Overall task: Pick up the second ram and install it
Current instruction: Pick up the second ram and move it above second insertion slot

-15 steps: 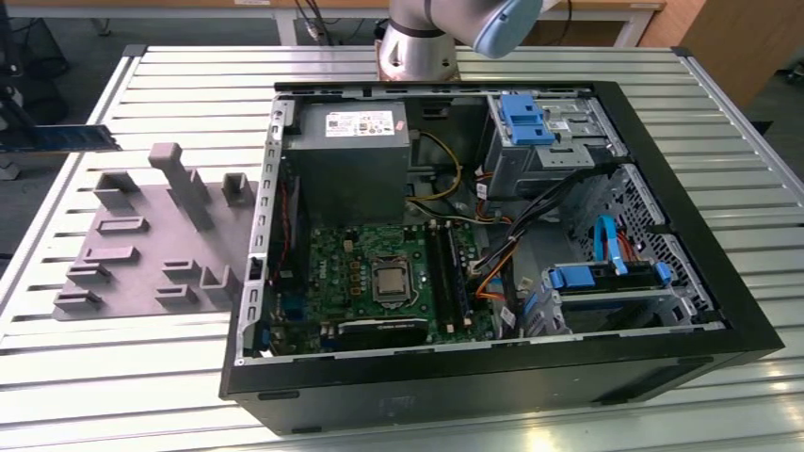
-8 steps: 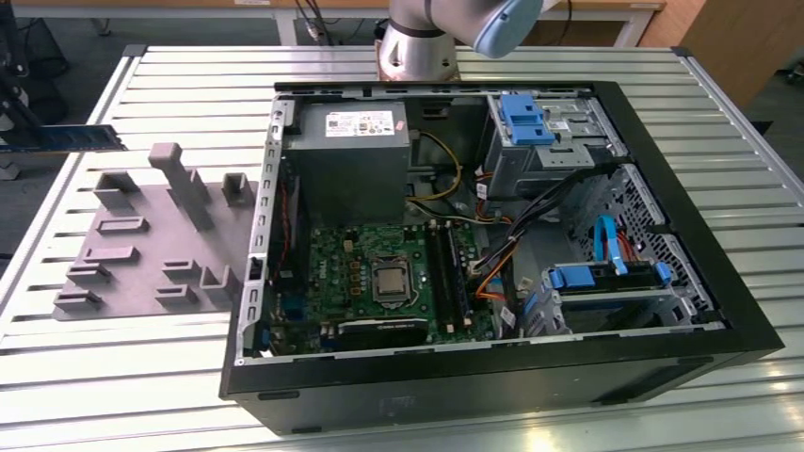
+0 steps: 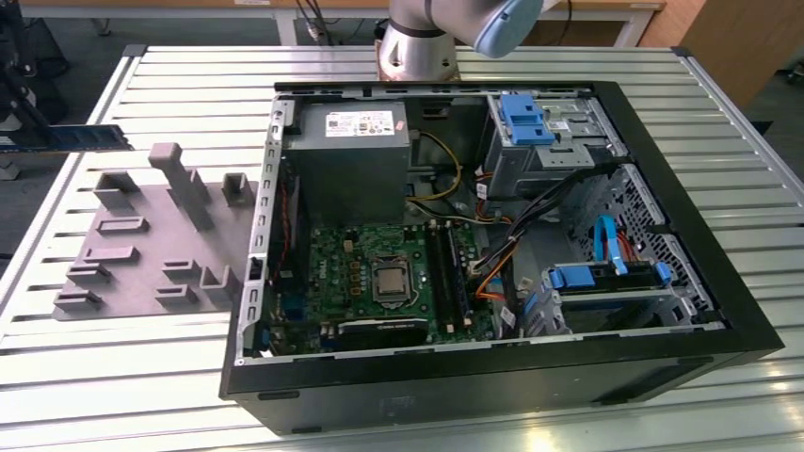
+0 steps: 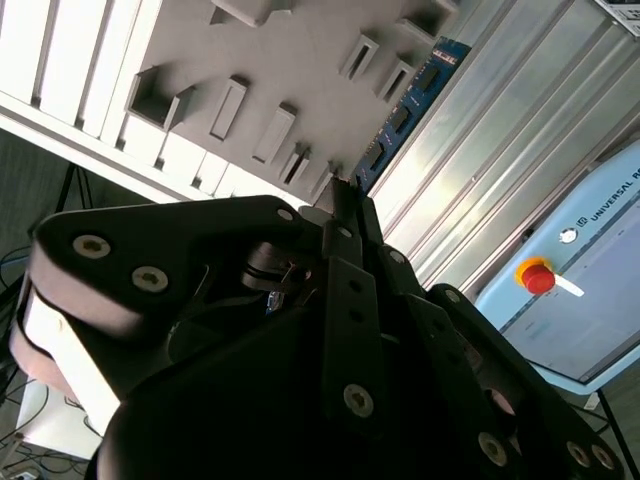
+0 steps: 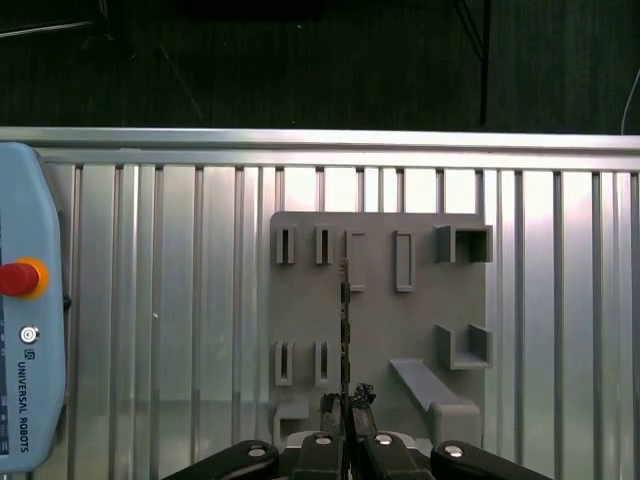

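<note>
The second ram (image 3: 88, 138) is a thin blue-green stick hanging in the air over the table's edge at the exterior view's left, above the grey fixture (image 3: 138, 235). My gripper (image 3: 23, 141) is shut on one end of it. In the second wrist view the ram (image 4: 405, 110) sticks out past the fingertips (image 4: 345, 205) with its dark chips showing. In the first wrist view the ram (image 5: 345, 320) is edge-on, gripped between the fingers (image 5: 333, 407), above the fixture (image 5: 380, 330). The black slot rails (image 3: 449, 273) lie on the green motherboard inside the open case.
The open computer case (image 3: 703, 235) takes up the middle of the slatted metal table (image 3: 188, 75), with cables, a power supply (image 3: 352, 151) and blue drive brackets inside. A teach pendant (image 5: 25, 310) with a red button lies on the table beside the fixture.
</note>
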Available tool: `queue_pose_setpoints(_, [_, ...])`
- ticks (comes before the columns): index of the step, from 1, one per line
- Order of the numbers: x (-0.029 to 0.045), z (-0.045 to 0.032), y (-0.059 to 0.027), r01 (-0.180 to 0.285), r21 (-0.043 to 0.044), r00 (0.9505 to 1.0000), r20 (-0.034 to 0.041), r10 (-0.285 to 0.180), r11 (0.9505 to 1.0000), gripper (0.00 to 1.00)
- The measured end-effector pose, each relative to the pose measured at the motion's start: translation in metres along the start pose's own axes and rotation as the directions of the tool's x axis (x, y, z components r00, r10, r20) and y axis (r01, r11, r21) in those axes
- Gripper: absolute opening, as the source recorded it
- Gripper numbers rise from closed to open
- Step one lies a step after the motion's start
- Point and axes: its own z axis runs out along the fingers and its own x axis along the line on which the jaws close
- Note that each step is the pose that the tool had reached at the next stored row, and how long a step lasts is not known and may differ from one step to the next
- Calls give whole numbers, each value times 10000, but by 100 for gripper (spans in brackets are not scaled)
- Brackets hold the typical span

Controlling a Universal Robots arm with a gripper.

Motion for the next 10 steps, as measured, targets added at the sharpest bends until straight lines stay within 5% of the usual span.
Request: queue_pose_setpoints(10, [-1, -2, -104, 0, 0, 10000, 0, 0, 10000, 14])
